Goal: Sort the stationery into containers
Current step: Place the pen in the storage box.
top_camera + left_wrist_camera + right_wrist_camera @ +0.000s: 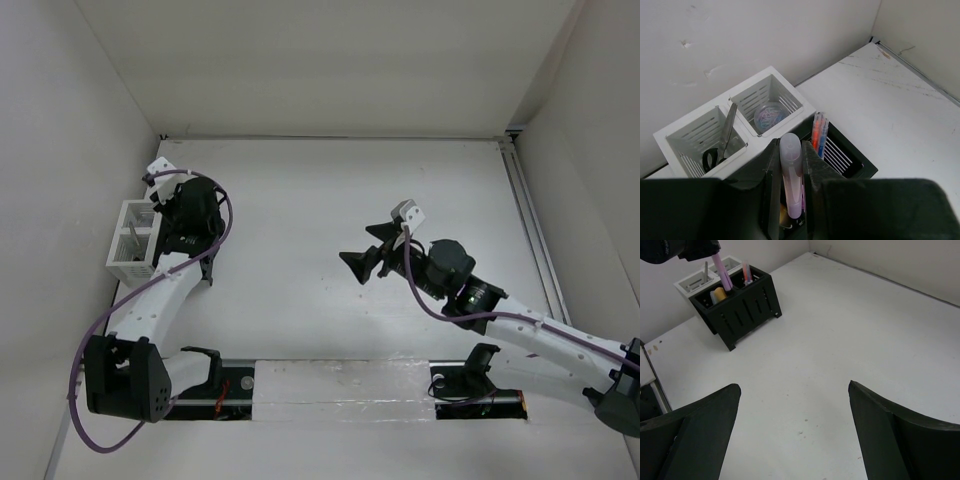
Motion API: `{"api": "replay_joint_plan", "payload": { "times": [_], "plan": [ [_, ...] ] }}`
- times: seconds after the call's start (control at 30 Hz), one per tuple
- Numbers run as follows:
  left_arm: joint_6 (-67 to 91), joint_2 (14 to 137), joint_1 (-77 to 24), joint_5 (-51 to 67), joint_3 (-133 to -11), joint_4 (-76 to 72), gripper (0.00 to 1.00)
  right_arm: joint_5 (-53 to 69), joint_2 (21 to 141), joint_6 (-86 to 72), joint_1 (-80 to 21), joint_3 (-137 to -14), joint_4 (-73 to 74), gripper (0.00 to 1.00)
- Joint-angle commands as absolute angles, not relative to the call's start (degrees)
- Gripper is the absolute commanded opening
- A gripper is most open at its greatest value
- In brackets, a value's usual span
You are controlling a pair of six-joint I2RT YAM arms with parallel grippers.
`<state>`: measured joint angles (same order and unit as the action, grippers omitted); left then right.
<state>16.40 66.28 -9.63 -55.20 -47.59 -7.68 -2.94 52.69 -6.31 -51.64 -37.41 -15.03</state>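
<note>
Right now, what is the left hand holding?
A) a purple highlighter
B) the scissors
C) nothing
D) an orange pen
A: the left hand is shut on the purple highlighter, while the scissors sit in the white box and the pens stand in the black box.

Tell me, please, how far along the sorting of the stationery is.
Done: scissors and a round piece lie in the white organiser; pens and a yellow highlighter stand in the black organiser. In hand: the left gripper is shut on a purple highlighter at the black organiser. Left: only to release it, it seems; no loose item shows elsewhere.
</note>
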Motion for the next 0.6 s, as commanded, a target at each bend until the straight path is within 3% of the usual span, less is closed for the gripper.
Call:
{"api": "replay_joint_plan", "payload": {
  "times": [0.0, 0.57],
  "plan": [
    [17.40, 66.71, -9.58, -55.91, -46.49, -6.77, 0.02, -2.11, 51.24, -6.77, -51.24, -36.91, -18.63, 0.95],
    [18.72, 63.20, -11.87, -61.44, -46.49, -2.72, 0.00, -2.11, 50.71, -6.77, -51.24, -36.39, -18.63, 0.95]
  ]
}}
